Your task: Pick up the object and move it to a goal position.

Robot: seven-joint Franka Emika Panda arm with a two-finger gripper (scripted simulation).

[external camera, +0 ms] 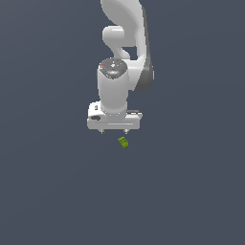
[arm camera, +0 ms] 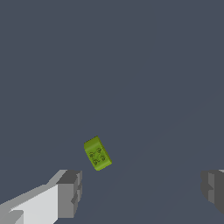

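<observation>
Hand (external camera: 113, 131) of the white arm (external camera: 125, 52), fingers (arm camera: 70, 192) spread wide apart and holding nothing. Lime-green object (external camera: 123, 142), a small block with dark marks, lies tilted just beyond the fingertips, untouched, on the plain grey surface (external camera: 191, 191).

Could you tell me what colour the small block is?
Lime green with small dark marks, clearest in the wrist view.
</observation>
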